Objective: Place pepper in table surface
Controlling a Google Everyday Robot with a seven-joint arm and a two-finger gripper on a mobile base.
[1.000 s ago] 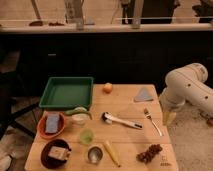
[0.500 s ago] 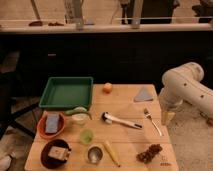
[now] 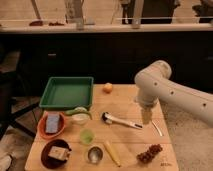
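The pepper [image 3: 77, 111] is a slim, curved, light-green piece lying across the rim of a white cup [image 3: 80, 119] at the table's left middle, just in front of the green tray. The table surface [image 3: 131, 141] is light tan wood. My arm [image 3: 165, 90] reaches in from the right and bends down over the table's right half. My gripper [image 3: 146, 118] hangs pointing down well above the tabletop, well to the right of the pepper and apart from it.
A green tray [image 3: 67, 92] sits at the back left and an orange fruit [image 3: 107, 88] beside it. A black-and-white utensil [image 3: 120, 121], a fork [image 3: 157, 129], grapes [image 3: 150, 153], a yellow vegetable [image 3: 112, 152], a green cup [image 3: 87, 136], a metal cup [image 3: 95, 154] and two bowls [image 3: 51, 124] crowd the front.
My arm has swung left from the table's right edge to over its right half, and the gripper now hangs over the tabletop. The pepper has not moved.
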